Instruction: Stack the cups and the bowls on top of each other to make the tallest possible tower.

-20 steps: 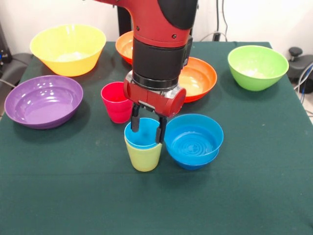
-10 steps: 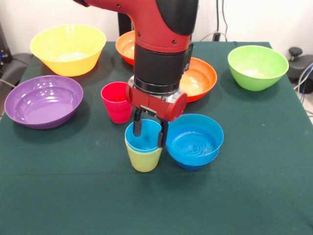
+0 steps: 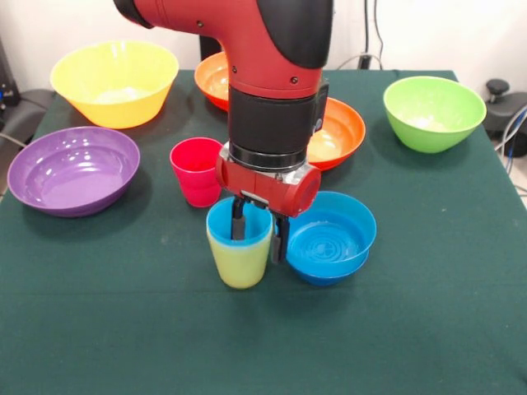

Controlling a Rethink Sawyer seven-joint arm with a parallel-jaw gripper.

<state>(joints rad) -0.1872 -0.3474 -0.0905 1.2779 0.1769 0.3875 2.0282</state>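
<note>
Blue cup (image 3: pixel 239 224) in yellow cup (image 3: pixel 240 261) — red-pink cup (image 3: pixel 196 171).

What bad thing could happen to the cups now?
The gripper straddles the light blue cup's rim, one finger inside. That cup is nested in the yellow cup, so lifting might drag both up or tip them. The small blue bowl sits right beside the outer finger and could get bumped.

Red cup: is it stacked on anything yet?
No, the red cup stands alone on the table, beside the light blue cup nested in the yellow cup.
</note>
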